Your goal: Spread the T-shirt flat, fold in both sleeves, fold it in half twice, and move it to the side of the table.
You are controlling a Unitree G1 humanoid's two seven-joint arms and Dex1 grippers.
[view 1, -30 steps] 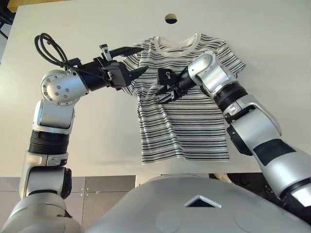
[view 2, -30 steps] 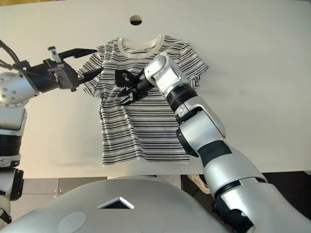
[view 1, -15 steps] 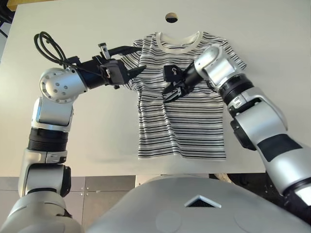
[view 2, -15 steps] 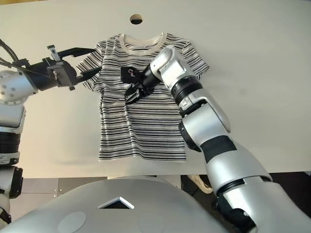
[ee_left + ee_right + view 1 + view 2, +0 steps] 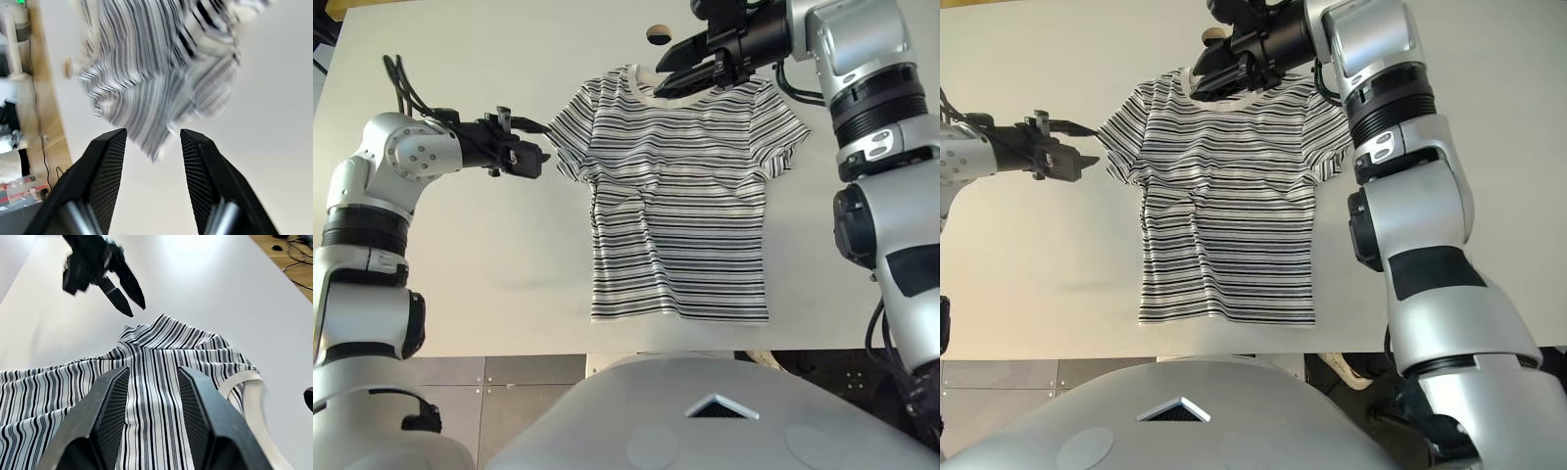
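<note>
My left arm is bent, left gripper pointing inward, jaws parted; my right arm is stretched far forward, right gripper aimed leftward and down, jaws parted too

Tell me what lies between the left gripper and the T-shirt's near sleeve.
Only a thin strip of bare table, seen in the right eye view; the open left gripper sits just off the sleeve of the T-shirt.
</note>
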